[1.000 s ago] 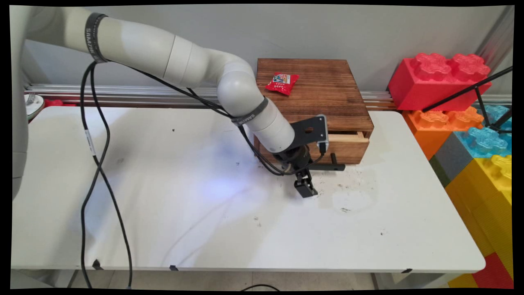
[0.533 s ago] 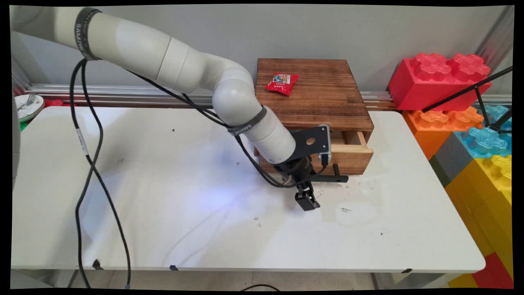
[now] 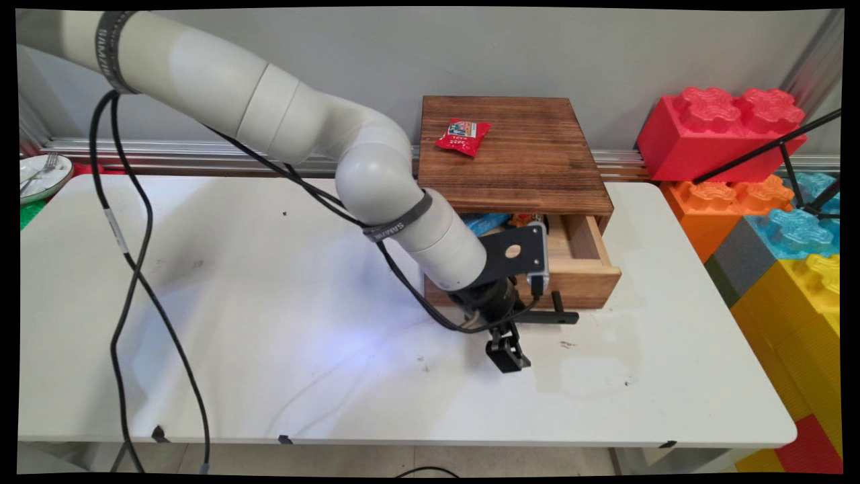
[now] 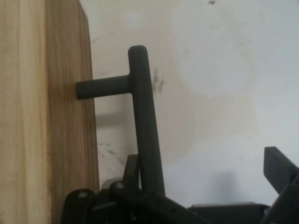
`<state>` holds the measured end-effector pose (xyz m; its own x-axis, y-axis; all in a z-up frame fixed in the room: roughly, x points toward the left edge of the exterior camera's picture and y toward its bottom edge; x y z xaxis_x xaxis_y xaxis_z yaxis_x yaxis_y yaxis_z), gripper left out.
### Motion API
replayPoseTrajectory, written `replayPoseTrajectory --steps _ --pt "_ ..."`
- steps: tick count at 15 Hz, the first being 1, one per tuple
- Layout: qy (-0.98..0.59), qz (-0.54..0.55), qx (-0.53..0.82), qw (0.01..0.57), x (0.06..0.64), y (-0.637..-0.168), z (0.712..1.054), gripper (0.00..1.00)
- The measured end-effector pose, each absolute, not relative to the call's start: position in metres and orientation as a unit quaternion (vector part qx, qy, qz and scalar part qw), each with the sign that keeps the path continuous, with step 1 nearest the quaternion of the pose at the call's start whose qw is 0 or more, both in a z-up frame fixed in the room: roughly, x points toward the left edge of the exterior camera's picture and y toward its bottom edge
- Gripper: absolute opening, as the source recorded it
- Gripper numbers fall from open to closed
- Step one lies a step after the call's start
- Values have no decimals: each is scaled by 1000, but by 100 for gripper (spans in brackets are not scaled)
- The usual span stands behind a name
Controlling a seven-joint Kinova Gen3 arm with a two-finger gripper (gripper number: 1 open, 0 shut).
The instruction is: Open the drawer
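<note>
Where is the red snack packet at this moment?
In the main view, the red snack packet lies on top of the wooden drawer box, toward its far left part near the wall, above the open drawer and apart from the gripper.

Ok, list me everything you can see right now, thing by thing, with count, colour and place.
wooden box: 1, dark brown, far side of the table against the wall.
drawer: 1, lighter wood, pulled partly out of the box's front.
handle: 1, black bar, on the drawer front.
packets in drawer: count unclear, blue and reddish, mostly hidden.
snack packet: 1, red, on top of the box.
table: 1, white, scuffed.
giant building blocks: several, red, orange, blue, yellow, stacked right of the table.
plate: 1, white, far left edge.
gripper: 1, black, at the handle; one finger sits behind the bar.
</note>
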<state>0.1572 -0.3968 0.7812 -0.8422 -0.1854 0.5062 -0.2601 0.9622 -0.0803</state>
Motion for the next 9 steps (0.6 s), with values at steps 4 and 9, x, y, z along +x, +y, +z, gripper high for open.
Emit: replayPoseTrajectory --steps 4,9 --pt "-957 66 109 262 152 -378 785 100" --pt "-957 58 98 267 151 -354 787 100"
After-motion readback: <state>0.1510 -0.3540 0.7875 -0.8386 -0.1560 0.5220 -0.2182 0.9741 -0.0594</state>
